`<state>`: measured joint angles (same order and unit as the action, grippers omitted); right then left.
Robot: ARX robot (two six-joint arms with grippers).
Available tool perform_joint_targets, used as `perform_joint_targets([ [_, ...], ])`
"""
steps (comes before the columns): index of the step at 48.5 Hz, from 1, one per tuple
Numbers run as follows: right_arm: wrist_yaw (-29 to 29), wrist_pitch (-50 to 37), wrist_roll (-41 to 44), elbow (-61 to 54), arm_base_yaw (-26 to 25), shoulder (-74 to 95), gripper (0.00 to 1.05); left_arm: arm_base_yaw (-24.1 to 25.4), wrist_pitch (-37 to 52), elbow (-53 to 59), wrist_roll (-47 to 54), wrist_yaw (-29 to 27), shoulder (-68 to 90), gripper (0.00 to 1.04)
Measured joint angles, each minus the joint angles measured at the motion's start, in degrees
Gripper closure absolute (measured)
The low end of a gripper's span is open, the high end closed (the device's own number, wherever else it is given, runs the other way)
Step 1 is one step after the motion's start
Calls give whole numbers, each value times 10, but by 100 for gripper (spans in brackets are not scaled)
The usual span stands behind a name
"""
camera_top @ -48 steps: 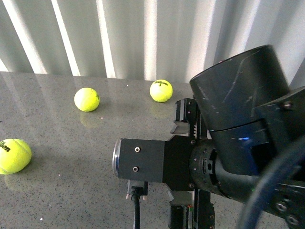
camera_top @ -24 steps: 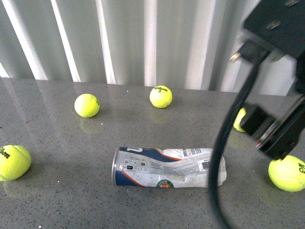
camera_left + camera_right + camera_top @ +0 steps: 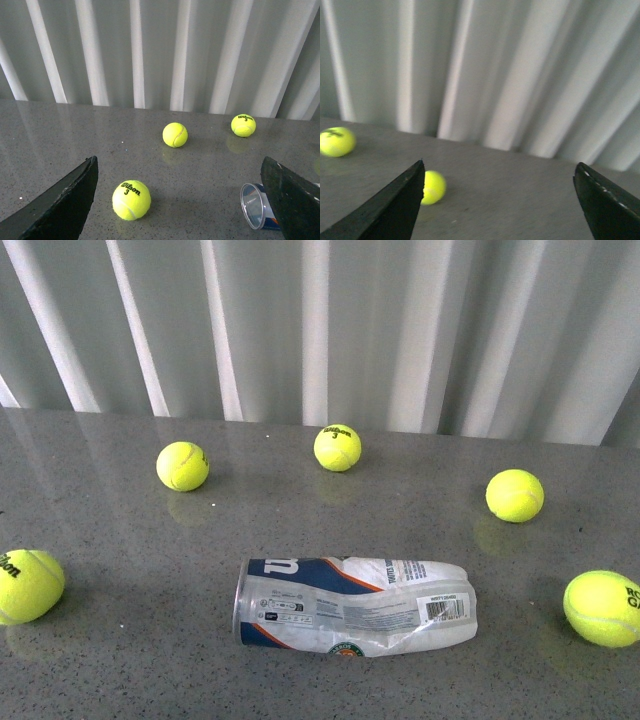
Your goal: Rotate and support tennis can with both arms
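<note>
The tennis can (image 3: 350, 618) lies on its side on the grey table, near the front and about centre, with its clear open end to the left. No arm shows in the front view. In the left wrist view my left gripper (image 3: 178, 162) is open above the table. The can's clear rim (image 3: 253, 206) shows just inside one finger (image 3: 295, 200), apart from it. A tennis ball (image 3: 131, 199) lies between the fingers. My right gripper (image 3: 499, 165) is open with nothing between its fingers, and the can is out of that view.
Several yellow tennis balls lie around the can: one (image 3: 182, 465) at back left, one (image 3: 337, 447) at back centre, one (image 3: 515, 494) at right. Another (image 3: 603, 607) lies at the far right and another (image 3: 28, 585) at the far left. A corrugated metal wall (image 3: 320, 330) closes the table's back edge.
The right arm that filled the front view a second ago has lifted up and out of the frame, uncovering the lying can and the balls on the right.
</note>
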<state>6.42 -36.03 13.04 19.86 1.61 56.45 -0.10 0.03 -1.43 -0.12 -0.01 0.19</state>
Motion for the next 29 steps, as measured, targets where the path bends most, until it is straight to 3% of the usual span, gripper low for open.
perform_joint_targets([
  [5, -57, 40, -72, -44, -13, -68, 32, 0, 0, 0, 0, 0, 0, 7],
  [16, -63, 49, -115, -97, -15, -152, 68, 0, 0, 0, 0, 0, 0, 7],
  [23, -63, 68, -120, -134, -15, -203, 102, 0, 0, 0, 0, 0, 0, 7],
  [29, -63, 83, -122, -148, -15, -232, 101, 0, 0, 0, 0, 0, 0, 7],
])
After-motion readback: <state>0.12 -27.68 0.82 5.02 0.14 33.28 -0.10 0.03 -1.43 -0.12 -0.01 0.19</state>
